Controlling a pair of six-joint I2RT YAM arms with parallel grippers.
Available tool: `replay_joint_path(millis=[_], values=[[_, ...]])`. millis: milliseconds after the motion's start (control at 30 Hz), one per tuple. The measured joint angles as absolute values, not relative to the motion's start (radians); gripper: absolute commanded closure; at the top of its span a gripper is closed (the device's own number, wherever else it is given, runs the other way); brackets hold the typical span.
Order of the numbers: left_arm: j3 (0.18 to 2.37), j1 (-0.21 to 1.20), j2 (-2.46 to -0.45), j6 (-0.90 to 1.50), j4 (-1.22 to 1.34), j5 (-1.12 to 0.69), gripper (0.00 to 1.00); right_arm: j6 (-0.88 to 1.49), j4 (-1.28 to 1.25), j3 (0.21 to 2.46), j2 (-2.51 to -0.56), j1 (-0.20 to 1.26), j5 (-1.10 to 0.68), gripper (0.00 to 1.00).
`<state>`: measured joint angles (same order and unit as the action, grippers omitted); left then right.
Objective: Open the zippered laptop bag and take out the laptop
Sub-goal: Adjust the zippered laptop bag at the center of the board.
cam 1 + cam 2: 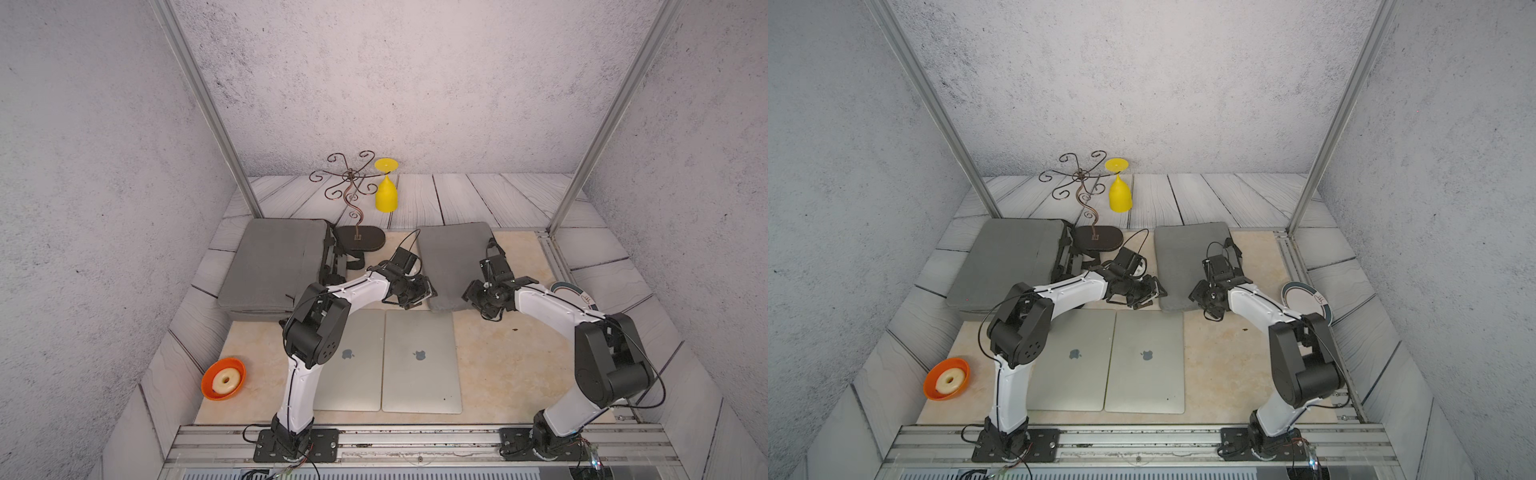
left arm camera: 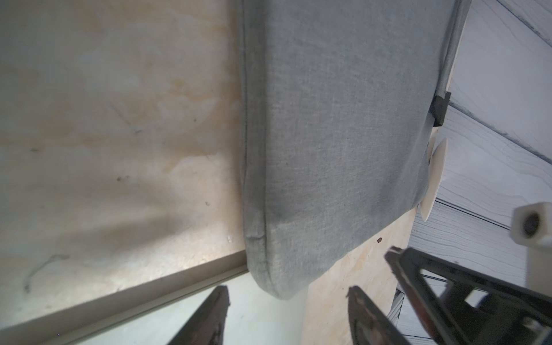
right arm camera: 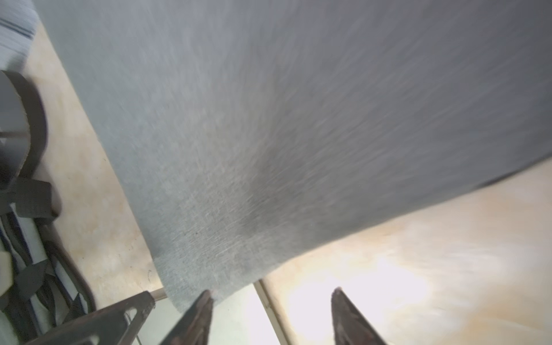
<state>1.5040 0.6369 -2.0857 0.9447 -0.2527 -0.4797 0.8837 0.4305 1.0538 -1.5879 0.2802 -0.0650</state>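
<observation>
A small grey fabric laptop bag point(image 1: 453, 257) lies flat towards the back of the beige worktop point(image 1: 498, 365), between the two arms. Whether its zip is open cannot be told. The left claw point(image 2: 288, 291) is at one near corner of the bag with its jaws well apart. The corner sits between the fingertips but is not gripped. The right claw point(image 3: 273, 291) is over the near edge of the bag, also open and holding nothing, with one fingertip point(image 3: 206, 298) at the fabric edge. A closed silver laptop point(image 1: 419, 361) lies out on the worktop just in front of the bag. A second silver laptop point(image 1: 353, 365) is beside it, partly hidden by the left arm. A larger grey bag point(image 1: 274, 266) sits apart at the back, and an orange bowl point(image 1: 223, 378) is near the front edge.
</observation>
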Motion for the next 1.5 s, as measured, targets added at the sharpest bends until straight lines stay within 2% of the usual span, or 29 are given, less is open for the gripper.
replay_joint_path(millis=[233,467,667,833,900,1000,1133,1233,1333,1500], values=[[1.528,0.653,-2.133,0.962,-0.251,-0.49,0.4,0.553,0.525,1.14,-1.568,0.078,-0.035,0.22],[1.532,0.657,-2.167,0.97,-0.251,-0.496,0.46,0.303,0.544,1.275,-1.731,0.003,-0.04,0.21],[1.535,0.664,-2.167,0.974,-0.254,-0.505,0.63,0.201,0.557,1.399,-1.913,-0.026,-0.098,0.25],[1.541,0.663,-2.173,0.974,-0.263,-0.513,0.84,0.147,0.576,1.48,-2.017,-0.05,-0.105,0.27],[1.552,0.663,-2.18,0.971,-0.263,-0.519,0.92,0.144,0.572,1.497,-2.042,-0.061,-0.122,0.33],[1.567,0.659,-2.184,0.959,-0.272,-0.525,1.0,0.148,0.561,1.501,-2.062,-0.075,-0.182,0.48],[1.595,0.646,-2.193,0.928,-0.312,-0.526,1.0,0.144,0.553,1.494,-2.065,-0.096,-0.255,0.75],[1.621,0.622,-2.2,0.893,-0.351,-0.527,1.0,0.156,0.532,1.469,-2.059,-0.103,-0.287,0.89],[1.658,0.593,-2.212,0.852,-0.4,-0.529,1.0,0.171,0.501,1.42,-2.03,-0.101,-0.323,0.96],[1.72,0.543,-2.228,0.77,-0.516,-0.54,1.0,0.221,0.471,1.295,-1.941,-0.076,-0.364,0.99]])
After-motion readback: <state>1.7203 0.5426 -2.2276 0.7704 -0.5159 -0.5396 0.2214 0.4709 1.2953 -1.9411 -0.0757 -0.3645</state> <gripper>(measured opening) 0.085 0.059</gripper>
